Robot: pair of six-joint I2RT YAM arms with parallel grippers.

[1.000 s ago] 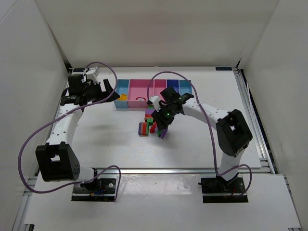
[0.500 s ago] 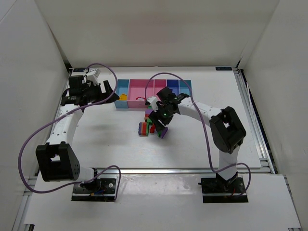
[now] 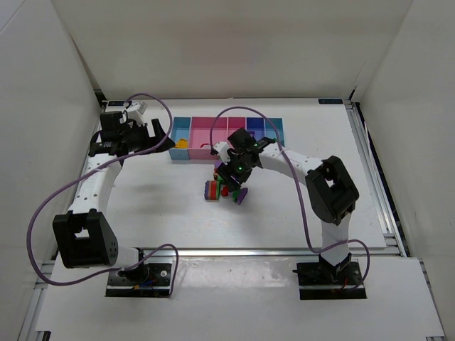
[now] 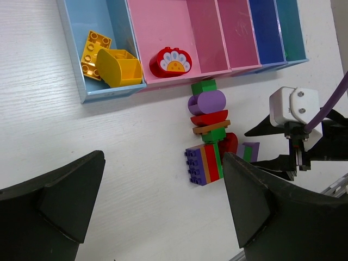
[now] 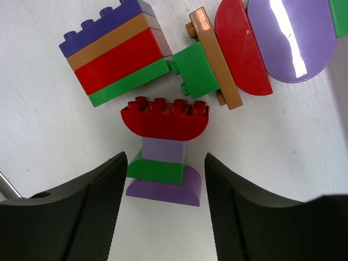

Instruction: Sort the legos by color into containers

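Note:
The tray (image 3: 192,160) lies at the back of the table. In the left wrist view its leftmost light blue compartment (image 4: 73,49) holds two yellow bricks (image 4: 109,60), and the adjoining pink one holds a red rounded piece (image 4: 170,61). Loose legos lie in front: a striped purple-orange-red-green block (image 5: 114,51), a chain of green, purple, red and orange pieces (image 4: 207,111), and a small red-lilac-green-purple stack (image 5: 163,147). My right gripper (image 5: 165,169) is open low over the pile (image 3: 237,186), its fingers (image 5: 92,206) on either side of the small stack without touching it. My left gripper (image 4: 163,157) is open and empty, high up near the tray's left end (image 3: 160,135).
Purple cables (image 3: 234,112) arch over the tray and beside the left arm. White walls enclose the table on three sides. A metal rail (image 3: 370,163) runs along the right edge. The other tray compartments (image 4: 234,32) show no bricks.
My right gripper has shifted a little left and lower onto the lego pile, and its elbow has swung in. The left arm and the bricks have not moved.

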